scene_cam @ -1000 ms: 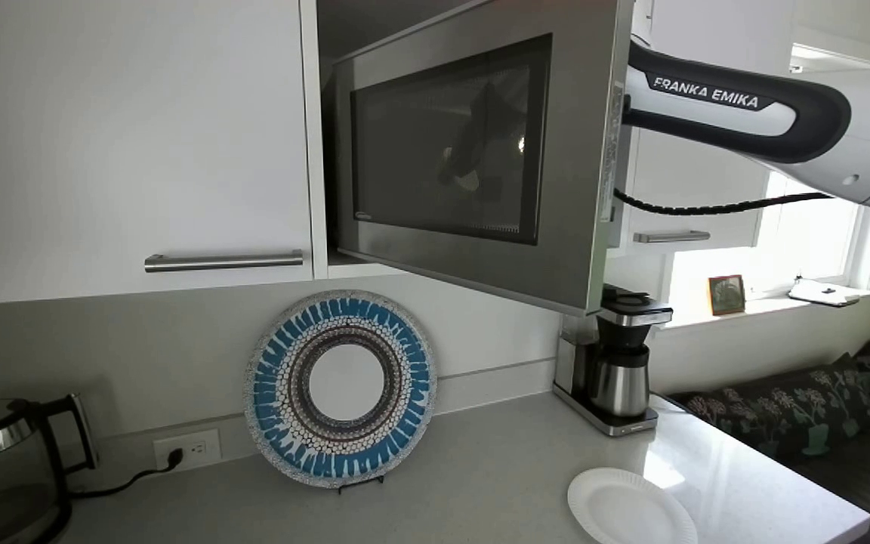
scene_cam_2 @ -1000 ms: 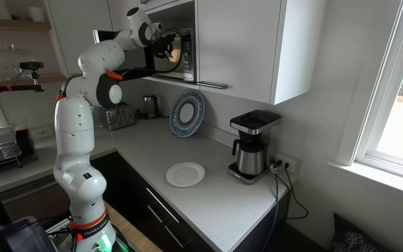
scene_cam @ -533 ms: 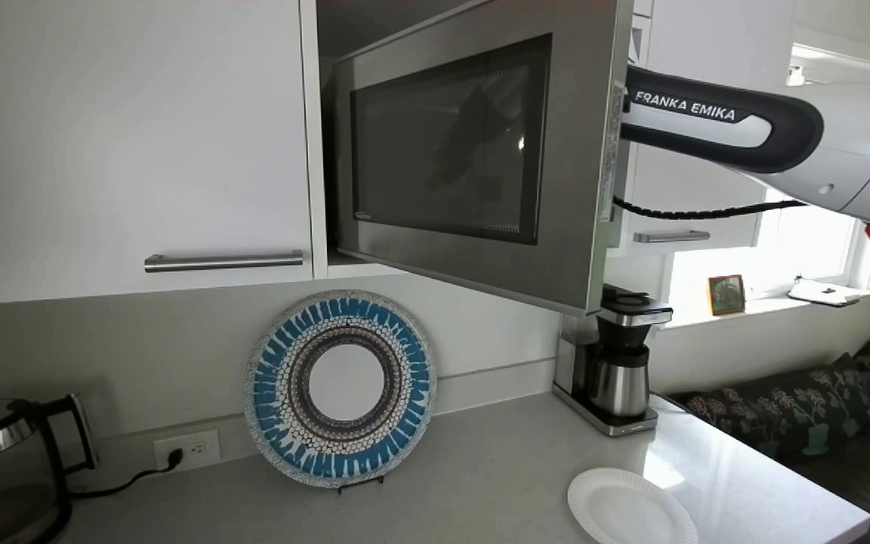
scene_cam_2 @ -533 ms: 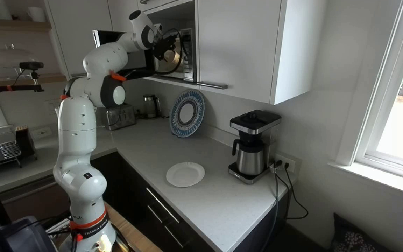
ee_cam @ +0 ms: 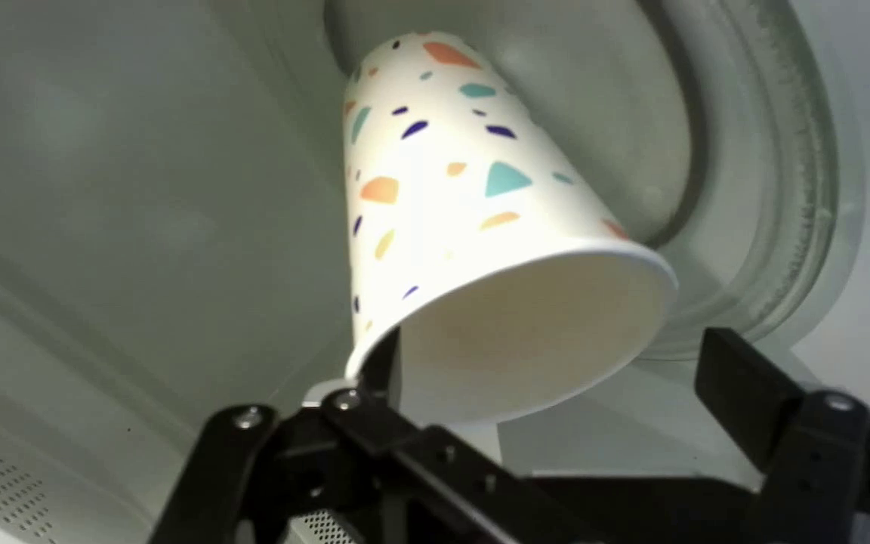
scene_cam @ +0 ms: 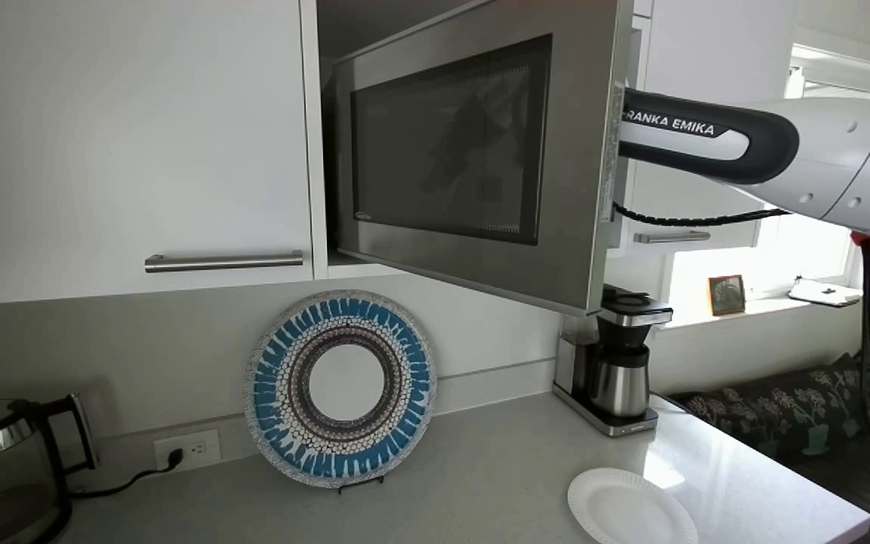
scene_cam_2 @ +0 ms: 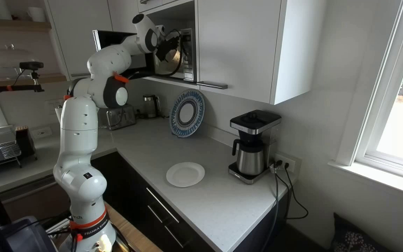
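A white paper cup (ee_cam: 442,166) with orange, teal and dark blue flecks fills the middle of the wrist view, its mouth facing my gripper (ee_cam: 556,340). My jaws stand wide open. The left finger (ee_cam: 384,370) appears to be just inside the cup's rim, while the right finger (ee_cam: 745,393) stands outside it with a gap. Behind the cup lies a round glass turntable (ee_cam: 820,196); whether the cup rests on it I cannot tell. In an exterior view my gripper (scene_cam_2: 168,49) reaches into the microwave (scene_cam_2: 188,52), whose open door (scene_cam: 575,189) hides it elsewhere.
A white plate (scene_cam_2: 185,174) lies on the counter (scene_cam_2: 205,206) below. A coffee maker (scene_cam_2: 254,147), a blue-ringed decorative plate (scene_cam_2: 187,113), a toaster (scene_cam_2: 121,117) and a glass kettle (scene_cam_2: 150,106) stand along the wall. Cabinet doors (scene_cam_2: 236,45) flank the microwave.
The arm has sunk a little and moved farther toward the microwave. My gripper has opened. The door and the things on the counter have stayed put.
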Tool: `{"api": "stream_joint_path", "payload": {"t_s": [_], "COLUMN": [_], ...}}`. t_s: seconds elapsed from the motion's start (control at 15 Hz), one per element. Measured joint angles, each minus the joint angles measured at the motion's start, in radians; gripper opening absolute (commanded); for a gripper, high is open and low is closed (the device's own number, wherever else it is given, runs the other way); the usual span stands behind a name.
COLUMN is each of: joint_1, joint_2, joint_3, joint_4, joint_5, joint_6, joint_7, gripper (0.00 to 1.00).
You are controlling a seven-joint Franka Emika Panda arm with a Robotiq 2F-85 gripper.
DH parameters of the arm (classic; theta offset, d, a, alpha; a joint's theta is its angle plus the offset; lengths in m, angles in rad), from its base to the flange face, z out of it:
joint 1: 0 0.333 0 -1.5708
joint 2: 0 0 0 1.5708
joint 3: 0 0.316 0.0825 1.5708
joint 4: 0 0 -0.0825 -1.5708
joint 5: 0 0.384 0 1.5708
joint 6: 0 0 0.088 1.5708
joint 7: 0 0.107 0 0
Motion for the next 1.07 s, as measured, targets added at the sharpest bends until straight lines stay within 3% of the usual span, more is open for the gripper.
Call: {"api": "stream_joint_path", "payload": {"t_s": [0.33, 0.67, 0.87, 0.93, 1.0, 1.07], "joint_1": [0.001, 0.001, 0.001, 0.001, 0.001, 0.001], "joint_2": [-0.004, -0.015, -0.019, -0.02, -0.019, -0.019], "joint_3": [-0.013, -0.019, -0.024, -0.025, -0.025, -0.026], "joint_4": [0.001, 0.001, 0.0, 0.0, 0.0, 0.0], "joint_5": [-0.008, -0.05, -0.073, -0.078, -0.083, -0.087], "joint_6": [0.029, 0.036, 0.041, 0.043, 0.044, 0.045], "joint_7": [0.081, 0.193, 0.242, 0.254, 0.264, 0.271], "gripper": [0.34, 0.0, 0.0, 0.08, 0.3, 0.33]}}
